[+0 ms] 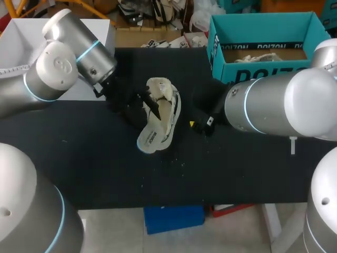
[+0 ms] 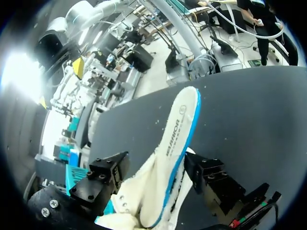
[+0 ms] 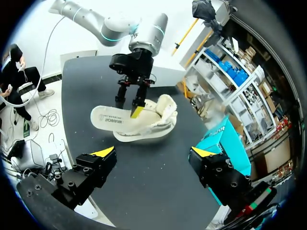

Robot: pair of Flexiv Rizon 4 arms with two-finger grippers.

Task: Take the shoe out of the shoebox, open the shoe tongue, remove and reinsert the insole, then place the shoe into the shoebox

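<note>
- The cream-white fabric shoe [image 1: 162, 103] stands on its sole on the black counter [image 1: 95, 158]. It is well apart from the open teal cardboard shoebox [image 1: 247, 69] at the far right.
- What I take for the insole [image 2: 180, 124], a flat white printed piece edged in blue, runs out from the upper, though it could be the sole.
- The left hand [image 1: 147, 101] is closed on the shoe, with 1 finger on each side of it near the upper. The right hand [image 3: 153, 160] is spread and empty, and the shoe lies ahead of its fingers.
- Handling, as I judge it: the shoe is light, and its soft upper would fold under a pinch. The flat piece looks bendy and would likely flop if held by 1 end (better to grip it near the middle, or take the shoe at the firmer heel rim).
- Count: 1 shoe on the counter, 1 shoebox, 2 hands. A pale thing [image 1: 258, 57] lies inside the box, too unclear to name.
</note>
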